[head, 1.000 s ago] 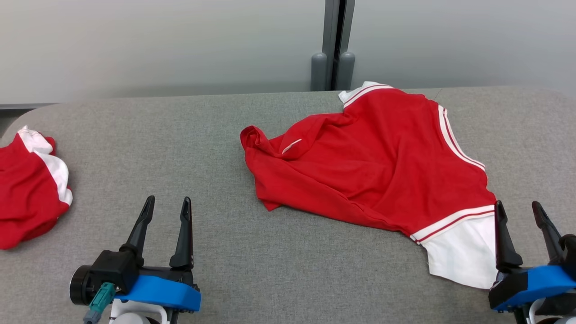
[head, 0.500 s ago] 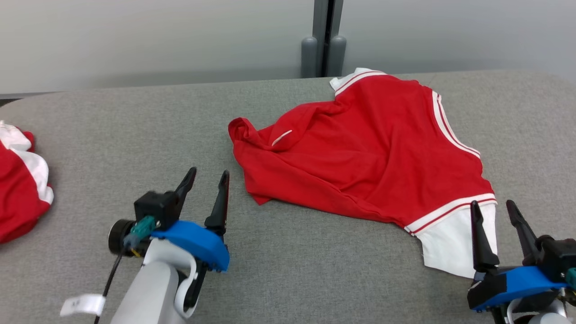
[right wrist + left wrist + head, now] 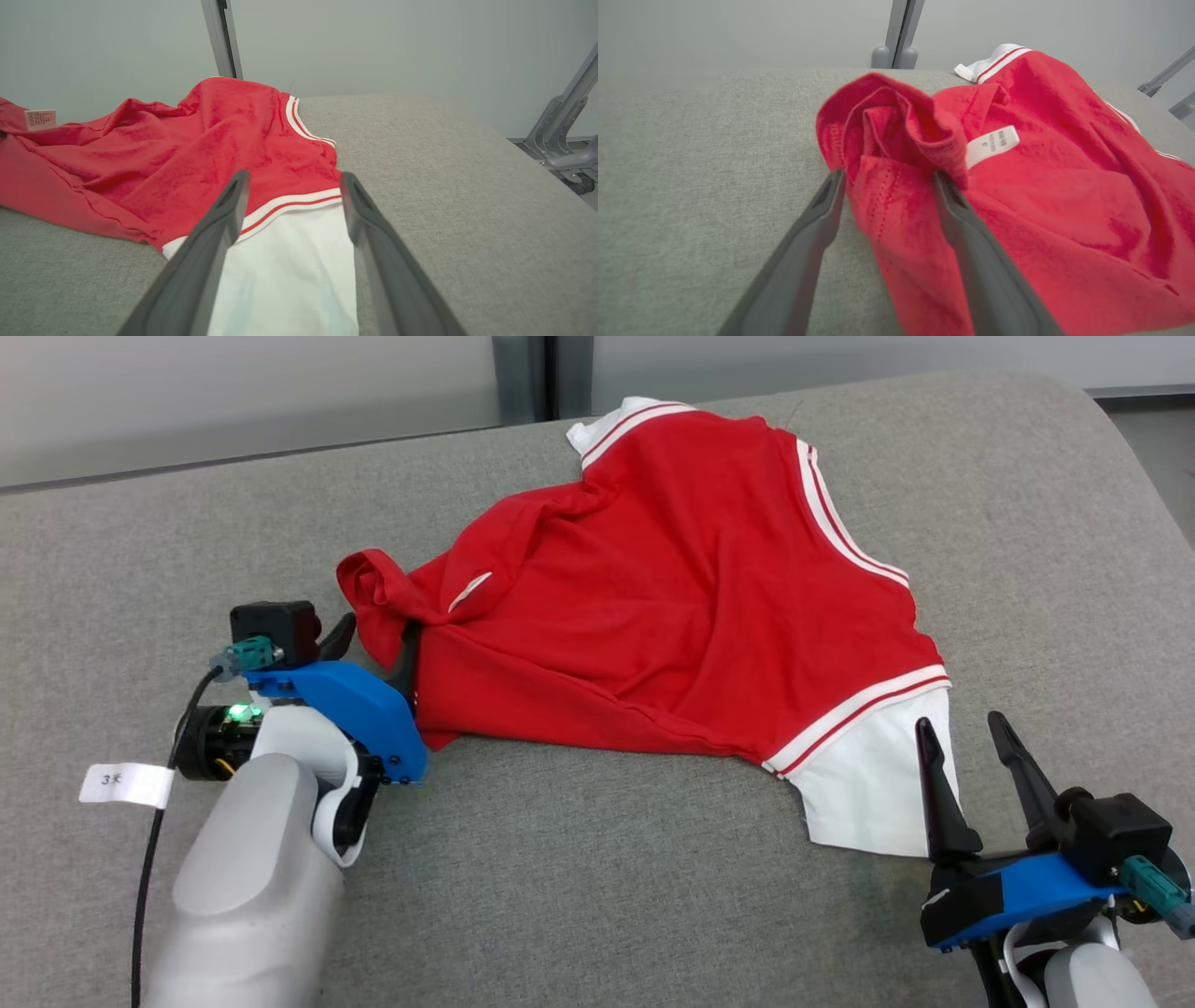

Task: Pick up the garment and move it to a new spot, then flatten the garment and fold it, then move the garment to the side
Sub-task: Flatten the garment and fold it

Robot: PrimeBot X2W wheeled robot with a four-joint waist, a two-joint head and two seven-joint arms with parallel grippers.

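I see the garment (image 3: 672,607) rumpled on the bench (image 3: 597,859). My left claw (image 3: 378,630), wide, straddles its bunched red corner; my right claw (image 3: 959,719), wide, brackets its white end.

The left gripper (image 3: 376,633) is stretched forward on its pale forearm (image 3: 247,877), with its fingers spread wide and pointing up and slightly right in the head view. The right gripper (image 3: 961,723) sits at the lower right, fingers also wide apart, leaning a little left.

Head overhead, wrists low, close — garment (image 3: 672,607) shared
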